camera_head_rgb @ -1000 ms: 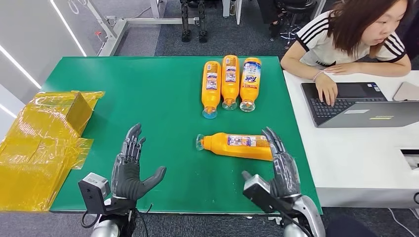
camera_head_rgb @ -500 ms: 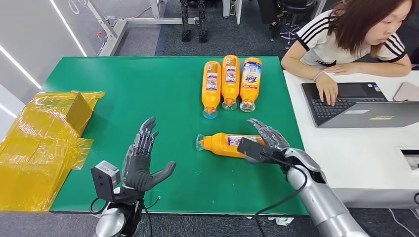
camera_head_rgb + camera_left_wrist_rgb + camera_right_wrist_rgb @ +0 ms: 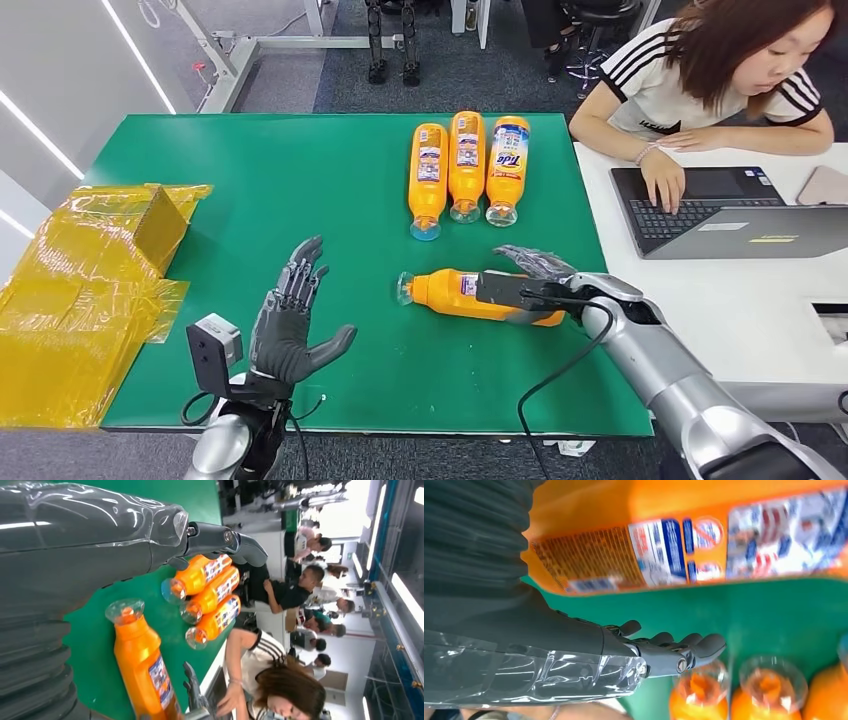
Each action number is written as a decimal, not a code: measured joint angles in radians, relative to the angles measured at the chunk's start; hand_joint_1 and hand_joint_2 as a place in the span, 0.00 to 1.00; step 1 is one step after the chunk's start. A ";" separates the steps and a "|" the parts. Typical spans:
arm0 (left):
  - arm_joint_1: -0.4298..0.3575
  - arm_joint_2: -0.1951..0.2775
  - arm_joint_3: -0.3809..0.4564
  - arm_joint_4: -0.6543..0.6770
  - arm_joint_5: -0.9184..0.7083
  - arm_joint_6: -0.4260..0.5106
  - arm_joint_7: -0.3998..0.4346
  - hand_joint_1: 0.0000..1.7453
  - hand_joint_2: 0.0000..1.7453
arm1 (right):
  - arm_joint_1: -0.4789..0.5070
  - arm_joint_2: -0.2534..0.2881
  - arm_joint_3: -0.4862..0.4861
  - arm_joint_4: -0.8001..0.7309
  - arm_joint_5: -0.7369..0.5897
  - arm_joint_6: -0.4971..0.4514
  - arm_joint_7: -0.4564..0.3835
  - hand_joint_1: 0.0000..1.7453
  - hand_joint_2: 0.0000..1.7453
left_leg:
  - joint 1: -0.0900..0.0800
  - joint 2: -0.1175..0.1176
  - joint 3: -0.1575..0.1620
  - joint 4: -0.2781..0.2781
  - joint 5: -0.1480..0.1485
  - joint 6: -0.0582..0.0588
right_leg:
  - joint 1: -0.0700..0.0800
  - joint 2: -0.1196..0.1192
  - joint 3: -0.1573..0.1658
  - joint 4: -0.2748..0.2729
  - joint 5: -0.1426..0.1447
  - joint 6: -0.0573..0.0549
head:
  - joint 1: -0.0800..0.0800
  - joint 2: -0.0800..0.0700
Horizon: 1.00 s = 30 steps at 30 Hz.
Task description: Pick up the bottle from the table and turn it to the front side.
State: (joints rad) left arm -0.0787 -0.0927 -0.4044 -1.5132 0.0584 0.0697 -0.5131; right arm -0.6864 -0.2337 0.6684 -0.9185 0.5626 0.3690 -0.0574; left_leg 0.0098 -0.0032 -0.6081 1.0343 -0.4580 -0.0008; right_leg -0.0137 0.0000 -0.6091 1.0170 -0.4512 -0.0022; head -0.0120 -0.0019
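Observation:
An orange detergent bottle point(image 3: 450, 292) lies on its side on the green table point(image 3: 300, 190), clear cap toward my left, its small-print label facing up. My right hand point(image 3: 535, 274) reaches over its thick end with the fingers point(image 3: 684, 649) stretched out straight past it, not curled round it. In the right wrist view the bottle point(image 3: 674, 535) lies right against the palm. My left hand point(image 3: 290, 328) hovers open, palm turned in, to the left of the bottle and apart from it. The left wrist view shows the bottle point(image 3: 142, 665) beyond my left hand point(image 3: 75, 540).
Three more orange bottles point(image 3: 466, 170) lie side by side further back on the table. Crumpled yellow plastic wrap point(image 3: 90, 280) covers the table's left edge. At the right, a person point(image 3: 720, 70) types on a laptop point(image 3: 720, 210) on a white desk.
My right arm has reached forward and the hand has turned from upright near the table's front edge to lying over the bottle's thick end. My left hand has moved a little forward.

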 joint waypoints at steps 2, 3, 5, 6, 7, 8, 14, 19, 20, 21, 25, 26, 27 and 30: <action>-0.003 0.001 0.000 0.005 0.031 -0.027 0.012 0.00 1.00 | -0.012 -0.005 0.022 0.018 -0.016 0.035 -0.002 0.00 1.00 | 0.000 0.000 0.000 0.000 0.000 0.000 | 0.000 0.000 0.000 0.000 0.000 0.000 | 0.000 0.000; -0.006 0.001 0.000 0.008 0.046 -0.040 0.018 0.00 1.00 | -0.017 -0.008 0.031 0.026 -0.025 0.050 -0.003 0.00 1.00 | 0.000 0.000 0.000 0.000 0.000 0.000 | 0.000 0.000 0.000 0.000 0.000 0.000 | 0.000 0.000; -0.012 0.001 0.000 0.014 0.071 -0.061 0.029 0.00 1.00 | -0.028 -0.012 0.048 0.038 -0.043 0.076 -0.003 0.00 1.00 | 0.000 0.000 0.000 0.000 0.000 0.000 | 0.000 0.000 0.000 0.000 0.000 0.000 | 0.000 0.000; -0.016 0.001 0.000 0.017 0.079 -0.067 0.032 0.00 1.00 | -0.033 -0.014 0.055 0.044 -0.049 0.084 -0.003 0.00 1.00 | 0.000 0.000 0.000 0.000 0.000 0.000 | 0.000 0.000 0.000 0.000 0.000 0.000 | 0.000 0.000; -0.019 0.001 0.000 0.020 0.086 -0.073 0.035 0.00 1.00 | -0.038 -0.015 0.062 0.048 -0.053 0.089 -0.002 0.00 1.00 | 0.000 0.000 0.000 0.000 0.000 0.000 | 0.000 0.000 0.000 0.000 0.000 0.000 | 0.000 0.000; -0.021 0.001 0.000 0.024 0.092 -0.079 0.038 0.00 1.00 | -0.043 -0.016 0.068 0.053 -0.056 0.094 0.000 0.00 1.00 | 0.000 0.000 0.000 0.000 0.000 0.000 | 0.000 0.000 0.000 0.000 0.000 0.000 | 0.000 0.000; -0.033 0.001 0.000 0.040 0.130 -0.116 0.057 0.00 1.00 | -0.062 -0.029 0.105 0.076 -0.077 0.141 0.016 0.00 1.00 | 0.000 0.000 0.000 0.000 0.000 0.000 | 0.000 0.000 0.000 0.000 0.000 0.000 | 0.000 0.000; -0.036 0.000 0.000 0.050 0.136 -0.126 0.062 0.00 1.00 | -0.065 -0.037 0.126 0.087 -0.087 0.137 0.016 0.69 1.00 | 0.000 0.000 0.000 0.000 0.000 0.000 | 0.000 0.000 0.000 0.000 0.000 0.000 | 0.000 0.000; -0.036 0.000 0.000 0.052 0.136 -0.127 0.062 0.00 1.00 | -0.066 -0.038 0.131 0.090 -0.087 0.130 0.016 0.94 1.00 | 0.000 0.000 0.000 0.000 0.000 0.000 | 0.000 0.000 0.000 0.000 0.000 0.000 | 0.000 0.000; -0.036 -0.001 0.000 0.055 0.136 -0.128 0.062 0.00 1.00 | -0.067 -0.038 0.136 0.091 -0.084 0.121 0.016 1.00 1.00 | 0.000 0.000 0.000 0.000 0.000 0.000 | 0.000 0.000 0.000 0.000 0.000 0.000 | 0.000 0.000; -0.035 -0.001 0.000 0.059 0.137 -0.131 0.062 0.00 1.00 | -0.067 -0.038 0.146 0.094 -0.074 0.095 0.015 1.00 1.00 | 0.000 0.000 0.000 0.000 0.000 0.000 | 0.000 0.000 0.000 0.000 0.000 0.000 | 0.000 0.000; -0.035 -0.001 0.000 0.059 0.137 -0.131 0.062 0.00 1.00 | -0.067 -0.038 0.146 0.094 -0.074 0.095 0.015 1.00 1.00 | 0.000 0.000 0.000 0.000 0.000 0.000 | 0.000 0.000 0.000 0.000 0.000 0.000 | 0.000 0.000; -0.035 -0.001 0.000 0.059 0.137 -0.131 0.062 0.00 1.00 | -0.067 -0.038 0.146 0.094 -0.074 0.095 0.015 1.00 1.00 | 0.000 0.000 0.000 0.000 0.000 0.000 | 0.000 0.000 0.000 0.000 0.000 0.000 | 0.000 0.000; -0.036 -0.001 0.000 0.059 0.136 -0.131 0.062 0.00 1.00 | -0.067 -0.038 0.146 0.094 -0.074 0.095 0.015 1.00 1.00 | 0.000 0.000 0.000 0.000 0.000 0.000 | 0.000 0.000 0.000 0.000 0.000 0.000 | 0.000 0.000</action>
State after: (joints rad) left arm -0.1142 -0.0938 -0.4044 -1.4541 0.1948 -0.0615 -0.4509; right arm -0.7538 -0.2716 0.8146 -0.8244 0.4887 0.4642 -0.0423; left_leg 0.0099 -0.0033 -0.6078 1.0343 -0.4580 -0.0008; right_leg -0.0137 0.0001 -0.6090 1.0171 -0.4511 -0.0022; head -0.0122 -0.0019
